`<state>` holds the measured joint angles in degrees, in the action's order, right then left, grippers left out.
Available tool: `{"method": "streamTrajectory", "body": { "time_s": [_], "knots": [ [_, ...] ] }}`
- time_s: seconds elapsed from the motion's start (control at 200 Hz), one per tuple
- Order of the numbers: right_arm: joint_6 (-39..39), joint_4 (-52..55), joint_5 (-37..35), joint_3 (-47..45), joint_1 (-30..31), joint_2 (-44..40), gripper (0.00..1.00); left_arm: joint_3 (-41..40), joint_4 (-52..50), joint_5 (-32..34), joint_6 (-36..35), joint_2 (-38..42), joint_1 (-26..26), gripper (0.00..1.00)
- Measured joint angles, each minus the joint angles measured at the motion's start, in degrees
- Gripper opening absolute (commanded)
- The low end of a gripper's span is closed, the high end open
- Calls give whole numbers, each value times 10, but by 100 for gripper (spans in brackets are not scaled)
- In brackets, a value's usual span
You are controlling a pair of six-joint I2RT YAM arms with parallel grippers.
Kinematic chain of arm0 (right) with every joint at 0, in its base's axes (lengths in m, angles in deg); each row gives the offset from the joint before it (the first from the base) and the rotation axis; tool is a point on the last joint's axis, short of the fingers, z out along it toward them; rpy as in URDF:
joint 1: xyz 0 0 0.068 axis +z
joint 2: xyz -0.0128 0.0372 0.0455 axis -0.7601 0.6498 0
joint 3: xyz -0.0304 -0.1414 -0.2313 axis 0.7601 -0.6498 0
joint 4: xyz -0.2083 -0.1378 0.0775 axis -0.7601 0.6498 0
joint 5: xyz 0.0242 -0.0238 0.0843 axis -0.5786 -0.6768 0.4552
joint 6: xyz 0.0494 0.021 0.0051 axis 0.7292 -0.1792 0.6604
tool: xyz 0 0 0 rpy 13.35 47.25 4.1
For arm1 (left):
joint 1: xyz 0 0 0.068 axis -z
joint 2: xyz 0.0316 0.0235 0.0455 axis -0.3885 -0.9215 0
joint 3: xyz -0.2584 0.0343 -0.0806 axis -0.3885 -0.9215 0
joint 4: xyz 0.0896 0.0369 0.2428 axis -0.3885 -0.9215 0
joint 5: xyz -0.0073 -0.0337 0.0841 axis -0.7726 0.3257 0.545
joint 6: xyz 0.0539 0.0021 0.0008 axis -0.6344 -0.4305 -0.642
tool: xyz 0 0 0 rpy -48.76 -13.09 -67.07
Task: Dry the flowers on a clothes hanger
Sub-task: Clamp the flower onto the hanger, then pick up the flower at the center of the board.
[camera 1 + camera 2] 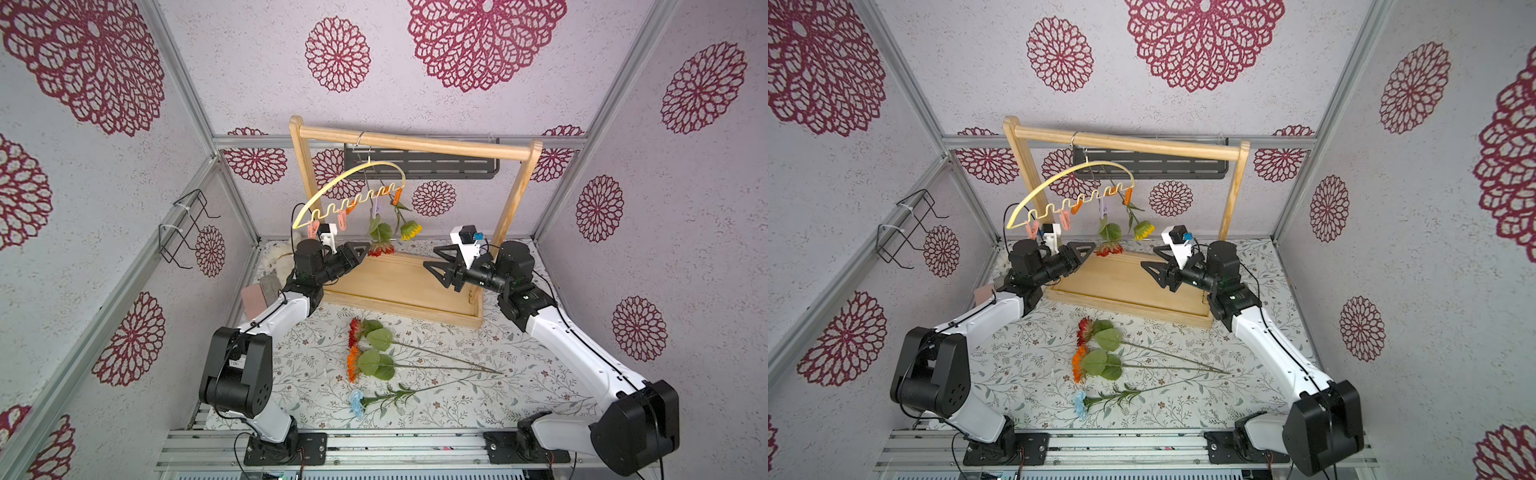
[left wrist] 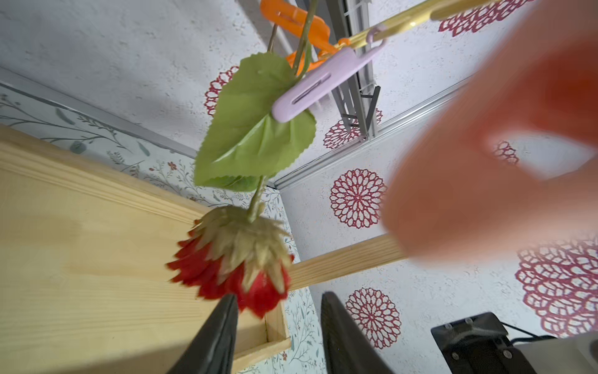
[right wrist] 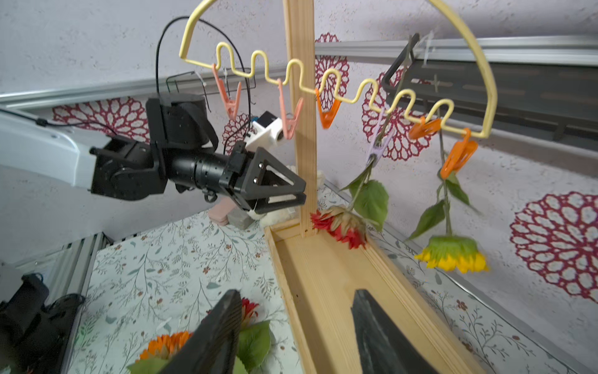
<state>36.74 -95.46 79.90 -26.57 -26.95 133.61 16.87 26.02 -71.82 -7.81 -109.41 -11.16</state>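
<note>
The pale yellow clothes hanger (image 1: 353, 178) (image 3: 323, 84) hangs by its hook from the wooden rack's top bar. A lilac pin (image 2: 317, 87) grips the stem of a red flower (image 1: 381, 248) (image 2: 233, 262) that hangs head down. An orange pin (image 1: 397, 196) holds a yellow flower (image 1: 410, 230) (image 3: 453, 255) the same way. A red flower (image 1: 354, 331), an orange flower (image 1: 353, 363) and a light blue flower (image 1: 356, 401) lie on the table. My left gripper (image 1: 365, 249) (image 2: 279, 295) is open just beside the hanging red head, holding nothing. My right gripper (image 1: 429, 257) (image 3: 296, 291) stands open and empty over the rack's base.
The wooden rack (image 1: 415, 143) stands on a tray-like base (image 1: 395, 286) at the back. Empty pink pins (image 1: 313, 227) hang near the left wrist, one blurred close to its camera (image 2: 485, 145). Pink and grey blocks (image 1: 259, 295) and white fluff (image 1: 280, 253) lie at the back left.
</note>
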Motion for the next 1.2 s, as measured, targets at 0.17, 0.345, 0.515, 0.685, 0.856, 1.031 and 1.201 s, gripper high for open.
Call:
{"method": "streamTrajectory", "body": {
  "time_s": [0.17, 0.345, 0.515, 0.685, 0.856, 1.031, 1.201],
  "knots": [
    [-86, 91, 0, -32, 0, -41, 59, -45, -46, 18, -50, 54, -5, 49],
    [-201, 172, 16, -57, 2, -61, 61, -84, -96, 30, -97, 79, -6, 50],
    [-362, 255, 23, -100, 32, -61, 61, -119, -165, 41, -147, 106, -8, 52],
    [-460, 321, -26, -109, 83, 9, 58, -131, -240, 56, -199, 148, -22, 52],
    [-486, 325, -99, -125, 110, 87, 53, -146, -283, 61, -231, 171, -42, 53],
    [-485, 312, -161, -134, 120, 141, 48, -164, -318, 66, -263, 192, -54, 54],
    [-476, 289, -199, -142, 121, 161, 40, -172, -335, 50, -309, 219, -57, 55]
  ]
}}
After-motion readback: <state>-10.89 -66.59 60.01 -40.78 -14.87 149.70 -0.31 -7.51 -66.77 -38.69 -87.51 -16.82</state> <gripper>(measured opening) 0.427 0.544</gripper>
